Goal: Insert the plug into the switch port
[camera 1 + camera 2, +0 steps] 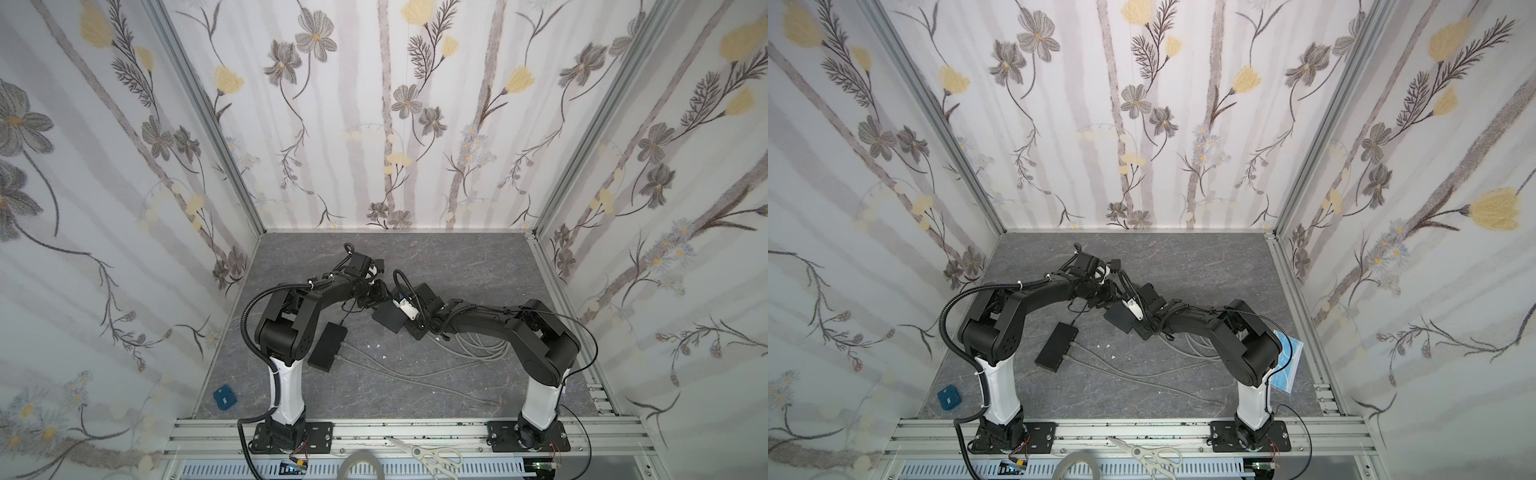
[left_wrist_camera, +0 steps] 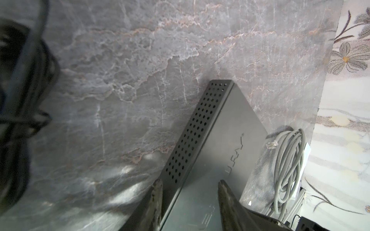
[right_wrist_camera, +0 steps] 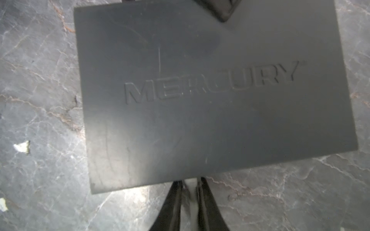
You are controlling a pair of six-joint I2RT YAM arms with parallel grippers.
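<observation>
Dark grey MERCURY-embossed switch (image 3: 210,100), flat on marble tabletop (image 3: 40,90).

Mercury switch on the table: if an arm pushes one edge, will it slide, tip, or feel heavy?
The Mercury switch is a low, flat box lying on the smooth marble-look tabletop, so it would probably slide or swivel rather than tip. Its perforated side hints at a thin hollow shell: likely stiff, and fairly light for its size.
</observation>
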